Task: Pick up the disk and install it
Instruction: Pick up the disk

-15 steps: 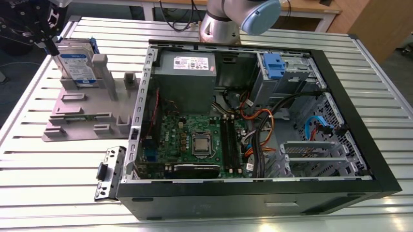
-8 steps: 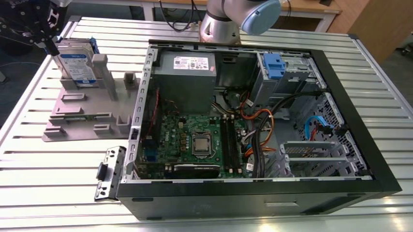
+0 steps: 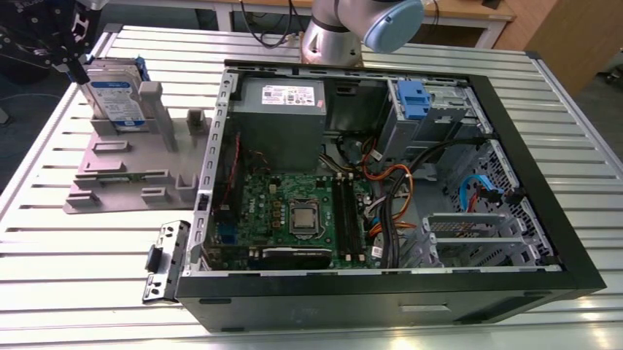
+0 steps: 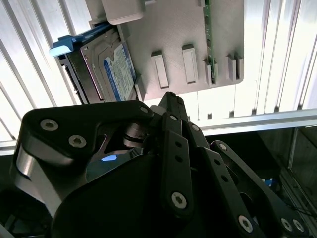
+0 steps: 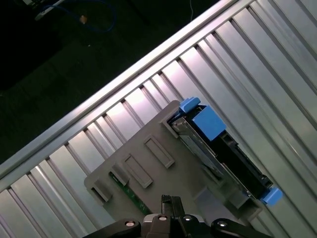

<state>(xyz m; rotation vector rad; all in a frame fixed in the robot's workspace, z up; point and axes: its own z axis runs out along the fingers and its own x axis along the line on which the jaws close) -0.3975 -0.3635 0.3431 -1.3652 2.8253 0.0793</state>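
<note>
the gripper [image 3: 70,65] hangs closed and empty, its tips pressed together in both wrist views [image 4: 171,99] [image 5: 167,203]. the disk [image 3: 112,98] sits just beside and below those tips, upright on its edge in the end slot of the grey stand [image 3: 131,157]. i cannot tell whether the gripper touches it. in the second wrist view the disk [image 4: 111,69] shows its white-and-blue label and blue bracket, and the first wrist view shows its edge [image 5: 218,148] with blue tabs at both ends.

the stand [image 5: 148,173] lies directly under the gripper on the slatted metal table [image 3: 87,299]. besides the disk it holds a narrow green circuit strip [image 4: 210,44], standing on its long edge in a slot a little past the tips.

well away from the gripper, beyond the stand, the open computer case [image 3: 545,240] lies on its side. inside it are a green motherboard [image 3: 302,211], a grey metal box [image 3: 282,102] with a white sticker, a blue bracket [image 3: 413,98] in the drive cage and bundled cables [image 3: 389,182].
</note>
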